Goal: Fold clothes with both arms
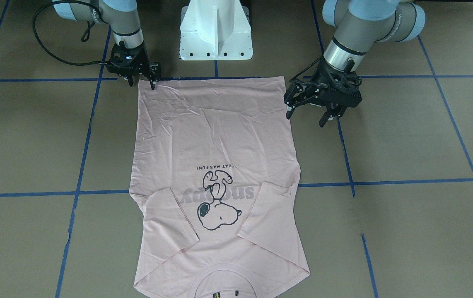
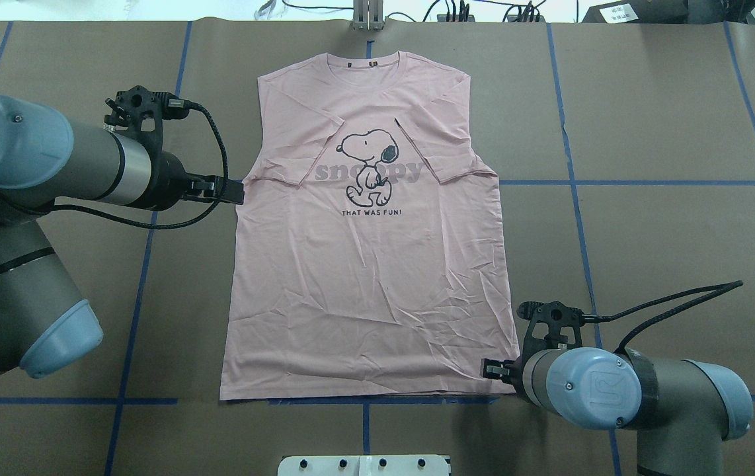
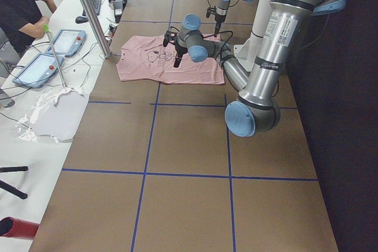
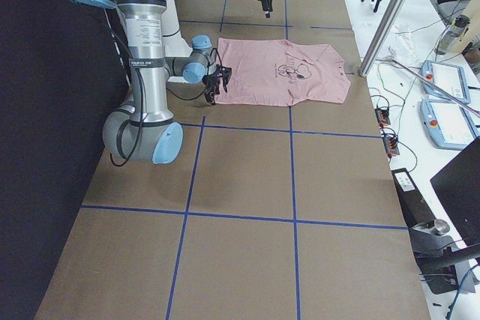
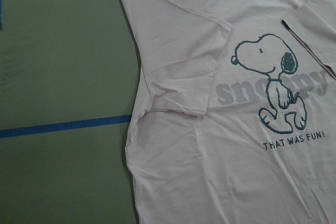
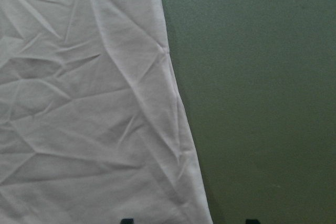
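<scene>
The T-shirt (image 2: 364, 264) is lying flat on the table (image 2: 648, 198), print side up, with both sleeves lying folded inward over the chest.

At the hem's right corner the right end effector (image 2: 491, 368) is sitting. In its wrist view the shirt's side edge is running between the two fingers (image 6: 127, 221), one over cloth and the other over bare table. The collar is lying at the end farthest from it.

Beside the shirt's left side edge the left end effector (image 2: 235, 190) is hanging over the table, level with the sleeve; the cloth is lying to its inner side.

Behind the hem the pedestal (image 2: 364, 465) is standing, between the two arms.
</scene>
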Controlling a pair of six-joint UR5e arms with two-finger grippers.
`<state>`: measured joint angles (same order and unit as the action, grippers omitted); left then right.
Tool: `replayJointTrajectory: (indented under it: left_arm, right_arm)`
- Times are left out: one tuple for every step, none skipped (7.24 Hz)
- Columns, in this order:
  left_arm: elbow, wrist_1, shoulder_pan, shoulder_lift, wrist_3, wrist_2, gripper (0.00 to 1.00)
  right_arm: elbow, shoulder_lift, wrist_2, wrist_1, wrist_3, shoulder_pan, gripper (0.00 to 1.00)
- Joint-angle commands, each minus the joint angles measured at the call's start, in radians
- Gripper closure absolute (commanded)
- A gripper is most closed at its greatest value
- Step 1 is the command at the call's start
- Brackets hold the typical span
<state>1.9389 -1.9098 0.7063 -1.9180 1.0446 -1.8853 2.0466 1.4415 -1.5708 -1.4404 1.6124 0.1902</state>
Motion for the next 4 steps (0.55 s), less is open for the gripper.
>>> replayJointTrajectory:
  left_arm:
    - [0.002,0.002,0.001,-0.003,0.000,0.000,0.00]
    - [0.002,0.002,0.002,-0.013,0.000,0.000,0.00]
    - [0.002,0.003,0.002,-0.013,0.000,0.000,0.00]
    - [0.002,0.003,0.004,-0.013,0.000,0.000,0.00]
  right_arm:
    - [-0.005,0.000,-0.012,0.000,0.000,0.000,0.21]
    - [-0.005,0.000,-0.021,-0.002,-0.002,0.000,0.21]
    - [-0.005,0.000,-0.021,-0.002,0.000,0.000,0.32]
    - [-0.003,-0.001,-0.026,0.000,0.000,0.000,0.54]
